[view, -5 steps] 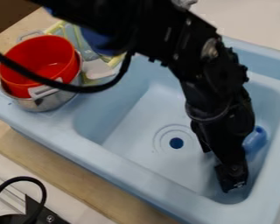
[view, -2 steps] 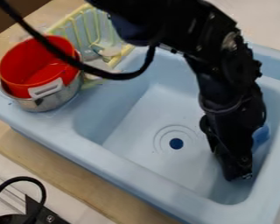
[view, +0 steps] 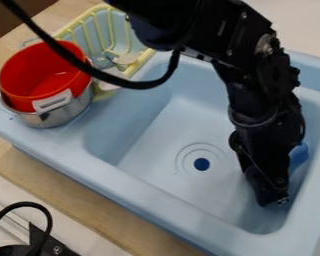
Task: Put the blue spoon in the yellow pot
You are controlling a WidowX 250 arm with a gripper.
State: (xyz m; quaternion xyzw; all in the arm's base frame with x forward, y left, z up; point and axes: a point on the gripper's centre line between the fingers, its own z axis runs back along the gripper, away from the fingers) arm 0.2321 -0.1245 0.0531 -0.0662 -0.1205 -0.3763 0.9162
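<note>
The gripper (view: 273,197) hangs low at the right side of the light blue sink basin, its fingers hard to make out against the dark arm. Just right of it, against the basin's right wall, a blue object (view: 299,155) is partly covered by the arm; whether it is the blue spoon I cannot tell. At the left, a red pot (view: 46,75) with a grey handle sits inside a silver metal pot (view: 59,117). No yellow pot is seen.
A yellow dish rack (view: 89,22) with small items stands behind the pots. The sink's front rim (view: 136,190) runs diagonally, and a black cable loops from the arm above the pots and basin. Another dark device (view: 46,245) is at the lower left.
The arm and gripper have shifted right and slightly up in the view since a second ago, covering more of the blue object. Since the more recent earlier frame they have barely moved.
</note>
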